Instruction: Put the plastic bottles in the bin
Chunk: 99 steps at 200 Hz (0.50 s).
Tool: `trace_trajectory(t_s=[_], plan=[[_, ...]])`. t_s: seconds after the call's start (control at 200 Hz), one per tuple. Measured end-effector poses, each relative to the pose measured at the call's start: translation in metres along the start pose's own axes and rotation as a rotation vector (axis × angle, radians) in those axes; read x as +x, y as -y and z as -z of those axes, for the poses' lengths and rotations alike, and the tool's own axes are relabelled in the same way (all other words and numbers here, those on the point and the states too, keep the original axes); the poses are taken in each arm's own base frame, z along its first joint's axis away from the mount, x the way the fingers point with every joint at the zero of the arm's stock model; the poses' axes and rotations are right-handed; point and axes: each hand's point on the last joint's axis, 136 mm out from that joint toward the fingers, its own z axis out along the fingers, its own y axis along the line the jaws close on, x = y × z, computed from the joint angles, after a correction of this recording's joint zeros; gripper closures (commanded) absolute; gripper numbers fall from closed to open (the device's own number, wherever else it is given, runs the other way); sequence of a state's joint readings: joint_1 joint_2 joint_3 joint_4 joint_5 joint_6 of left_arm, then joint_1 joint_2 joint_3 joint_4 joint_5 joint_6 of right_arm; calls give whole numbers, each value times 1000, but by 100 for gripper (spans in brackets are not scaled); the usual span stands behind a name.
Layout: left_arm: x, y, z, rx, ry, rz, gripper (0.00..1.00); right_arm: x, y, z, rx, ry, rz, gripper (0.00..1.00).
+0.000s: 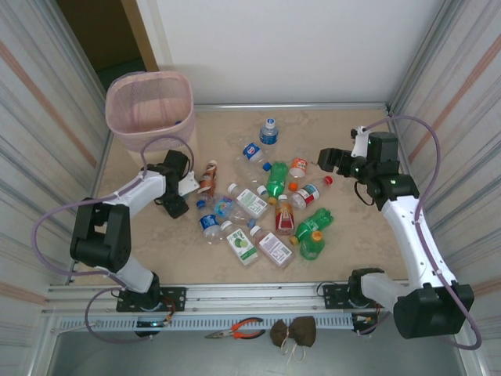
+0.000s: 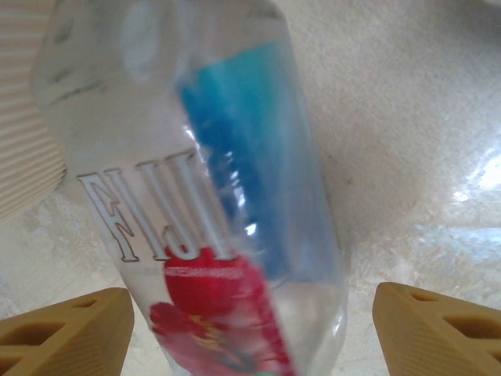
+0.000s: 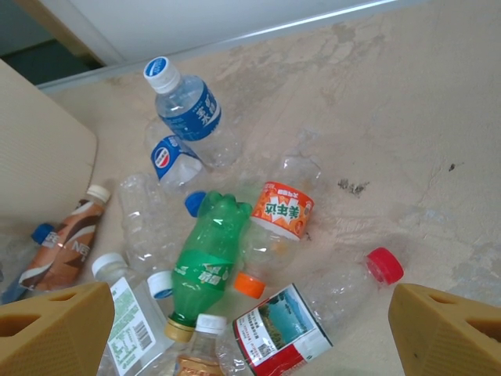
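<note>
Left jaws: apart, Fiji bottle [image 2: 196, 196] between them, unclamped.
Axis: runs away from the jaws, leaning left; blurred, both ends cut off.
Right jaws: apart over bottle heap [image 3: 205, 262] on worktop [image 3: 407, 117].
Bin [image 1: 149, 110]: far-left corner, near left jaws.

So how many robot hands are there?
2. The left hand is near the pale pink mesh plastic bin, open around a clear plastic bottle with a blue label. The right hand hangs open at the right edge of the bottle pile.
</note>
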State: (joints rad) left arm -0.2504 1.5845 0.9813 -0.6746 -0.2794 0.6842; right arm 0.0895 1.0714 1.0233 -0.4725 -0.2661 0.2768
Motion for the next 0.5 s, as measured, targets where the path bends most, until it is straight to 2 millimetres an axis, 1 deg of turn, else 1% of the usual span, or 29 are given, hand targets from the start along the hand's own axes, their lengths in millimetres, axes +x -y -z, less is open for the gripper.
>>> trace_trajectory(t_s=[0.14, 0.281, 0.496], plan=[[-3, 8, -4, 36, -1, -11, 22, 0, -1, 2, -2, 5, 2, 10], [-4, 13, -7, 58, -9, -17, 30, 0, -1, 3, -3, 9, 2, 10], [-3, 16, -7, 70, -11, -13, 37, 0, -2, 6, -4, 15, 4, 10]])
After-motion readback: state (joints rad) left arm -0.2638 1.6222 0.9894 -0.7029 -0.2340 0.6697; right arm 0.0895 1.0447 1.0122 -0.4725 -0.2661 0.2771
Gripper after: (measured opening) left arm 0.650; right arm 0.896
